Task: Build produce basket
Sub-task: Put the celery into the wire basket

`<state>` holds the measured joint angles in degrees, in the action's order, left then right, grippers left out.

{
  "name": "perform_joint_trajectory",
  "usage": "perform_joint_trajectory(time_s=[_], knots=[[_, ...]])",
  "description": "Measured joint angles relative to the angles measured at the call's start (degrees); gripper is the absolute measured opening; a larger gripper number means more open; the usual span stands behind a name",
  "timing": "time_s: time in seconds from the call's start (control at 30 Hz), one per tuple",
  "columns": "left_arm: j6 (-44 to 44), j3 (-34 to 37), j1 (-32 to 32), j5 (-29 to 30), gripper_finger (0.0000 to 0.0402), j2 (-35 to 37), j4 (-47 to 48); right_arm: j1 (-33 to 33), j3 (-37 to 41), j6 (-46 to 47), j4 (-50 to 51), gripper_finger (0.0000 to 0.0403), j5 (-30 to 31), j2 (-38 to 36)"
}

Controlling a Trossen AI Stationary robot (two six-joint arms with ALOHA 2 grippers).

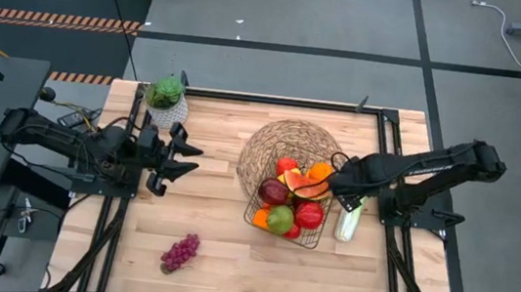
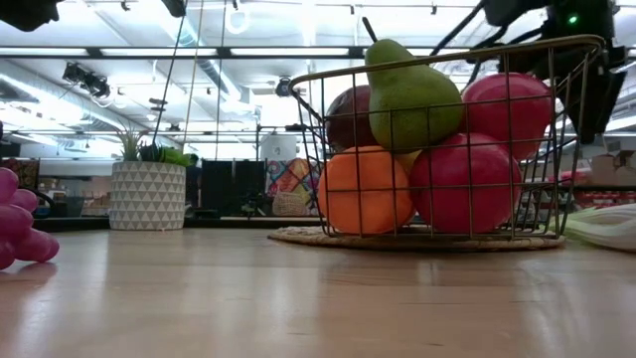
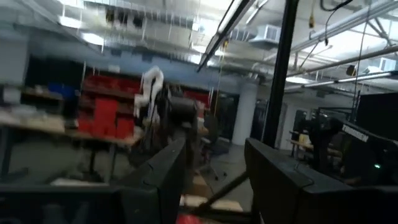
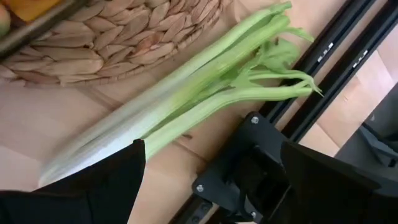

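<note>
A: Where's the celery point(image 4: 186, 93)?
B: On the bench point(image 1: 227, 270), just beside the basket point(image 1: 262, 220), directly under the open right pincer point(image 4: 211, 177), lengthwise between the fingers.
A: Left pincer point(image 1: 181, 157)?
B: Far off, about half open, empty.

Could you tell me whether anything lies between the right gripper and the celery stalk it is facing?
Nothing visible does. The right gripper is open, and in its wrist view the celery stalk lies bare on the wooden table just beyond the fingers, beside the woven mat under the wire basket.
</note>
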<state>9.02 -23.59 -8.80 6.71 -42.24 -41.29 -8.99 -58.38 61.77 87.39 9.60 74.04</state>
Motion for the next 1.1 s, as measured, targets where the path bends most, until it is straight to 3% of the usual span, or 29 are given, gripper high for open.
perform_joint_trajectory(time_s=[0.37, 0.73, 1.1], knots=[[-18.6, 0.0, 0.0, 0.1, 0.0172, 1.2, -8.9, -12.0, 5.9, 17.9, -5.7, 0.0378, 3.2, -2.7], [-19.2, 0.0, 0.0, 0.1, 0.0172, 1.2, -9.2, -21.8, 12.4, 39.9, -10.6, 0.0378, 8.8, -2.9], [-25.2, 0.0, 0.0, 0.1, 0.0172, 1.1, -9.2, -29.4, 18.9, 51.5, -18.8, 0.0369, 13.8, -2.4]])
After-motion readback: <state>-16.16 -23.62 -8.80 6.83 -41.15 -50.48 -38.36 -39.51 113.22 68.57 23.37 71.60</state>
